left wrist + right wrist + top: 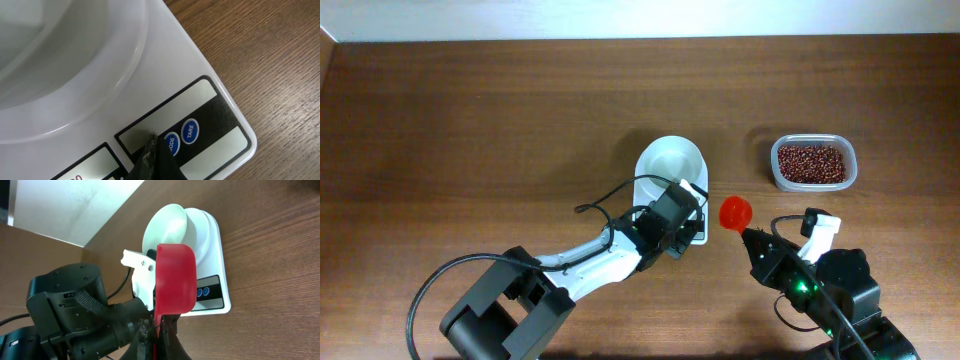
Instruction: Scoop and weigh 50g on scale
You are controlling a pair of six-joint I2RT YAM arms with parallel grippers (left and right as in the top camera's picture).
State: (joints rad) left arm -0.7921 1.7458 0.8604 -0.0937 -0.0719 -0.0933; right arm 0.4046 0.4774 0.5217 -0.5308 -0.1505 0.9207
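- The right gripper (752,238) (159,337) is nearer than the scale (698,234) (216,260) and off its right side. Its fingers are clamped on the handle of a red scoop (735,212) (175,280).
- The scoop's cup is in the air just beside the scale's right edge, level with the scale's front panel. It is apart from the scale.
- The left gripper (688,212) (150,155) reaches in from the near left, and its arm lies over the scale's near left part. The fingers are pressed together into one dark tip.
- In the left wrist view that tip is over the scale's (200,65) front panel (170,107), just left of the two blue buttons (190,131) (202,292). Whether it touches the panel cannot be told.
- The scale itself stands on the brown wooden table (470,120), about mid-table. Its display and buttons are on the near side.
- A round white bowl (670,160) (60,60) (167,227) sits on the scale's far part and looks bare inside.
- A clear tub of red beans (812,163) stands to the right of the scale, level with the bowl and well apart from it.
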